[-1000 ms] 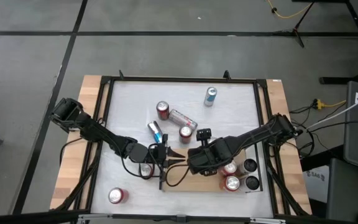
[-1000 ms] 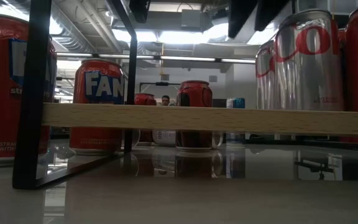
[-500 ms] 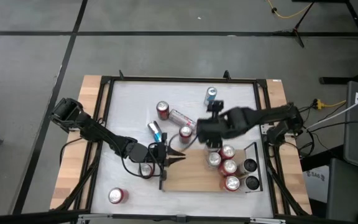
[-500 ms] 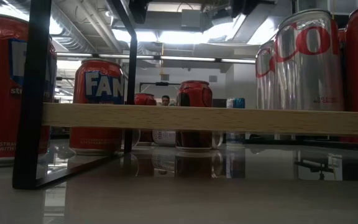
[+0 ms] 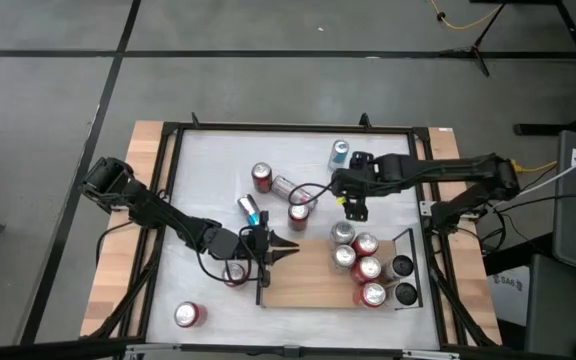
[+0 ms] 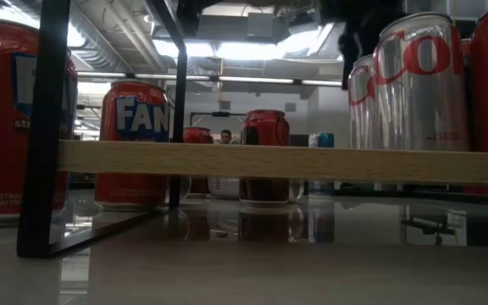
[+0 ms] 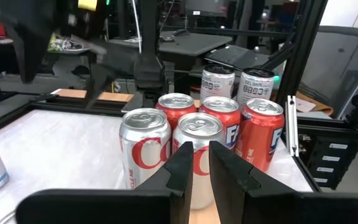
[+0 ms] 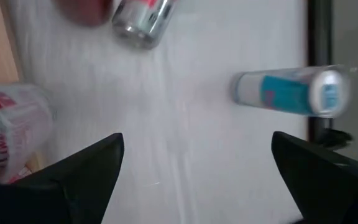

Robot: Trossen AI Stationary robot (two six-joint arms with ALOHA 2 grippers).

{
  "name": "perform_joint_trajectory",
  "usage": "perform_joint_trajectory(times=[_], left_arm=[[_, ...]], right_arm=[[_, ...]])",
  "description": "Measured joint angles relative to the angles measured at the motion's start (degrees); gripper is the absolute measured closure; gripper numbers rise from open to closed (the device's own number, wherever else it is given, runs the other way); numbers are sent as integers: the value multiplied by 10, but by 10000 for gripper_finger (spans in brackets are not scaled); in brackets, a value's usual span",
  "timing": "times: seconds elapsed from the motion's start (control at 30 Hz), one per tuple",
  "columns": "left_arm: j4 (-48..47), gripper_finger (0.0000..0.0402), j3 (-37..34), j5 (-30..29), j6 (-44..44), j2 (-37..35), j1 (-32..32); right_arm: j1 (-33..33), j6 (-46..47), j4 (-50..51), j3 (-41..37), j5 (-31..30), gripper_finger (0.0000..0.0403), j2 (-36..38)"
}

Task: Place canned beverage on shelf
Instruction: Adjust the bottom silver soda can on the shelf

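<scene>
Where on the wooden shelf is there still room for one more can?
The shelf is bare between the left gripper and the can cluster. Its right part is crowded with cans, with two black-topped ones at the end.

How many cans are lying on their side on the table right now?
2. A silver can lies mid-table; a blue can lies beside it, nearer the shelf. The arms may hide others.

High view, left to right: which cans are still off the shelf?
Red can near the front edge → can under the left gripper → blue can lying on its side → red upright can → silver can lying on its side → red can beside it → slim blue-and-silver can.
</scene>
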State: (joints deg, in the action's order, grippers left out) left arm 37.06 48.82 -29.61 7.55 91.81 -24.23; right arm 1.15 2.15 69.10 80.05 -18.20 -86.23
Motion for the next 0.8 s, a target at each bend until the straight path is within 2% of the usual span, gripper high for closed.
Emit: perform_joint_trajectory(times=[0.3,0.8], left_arm=[[-1,357,0,0,0,0,0],[-2,357,0,1,0,0,0]], right_arm=[[-8,-49,-88,-69,52,4,1],[-7,-53,-117,-72,164,4,1]])
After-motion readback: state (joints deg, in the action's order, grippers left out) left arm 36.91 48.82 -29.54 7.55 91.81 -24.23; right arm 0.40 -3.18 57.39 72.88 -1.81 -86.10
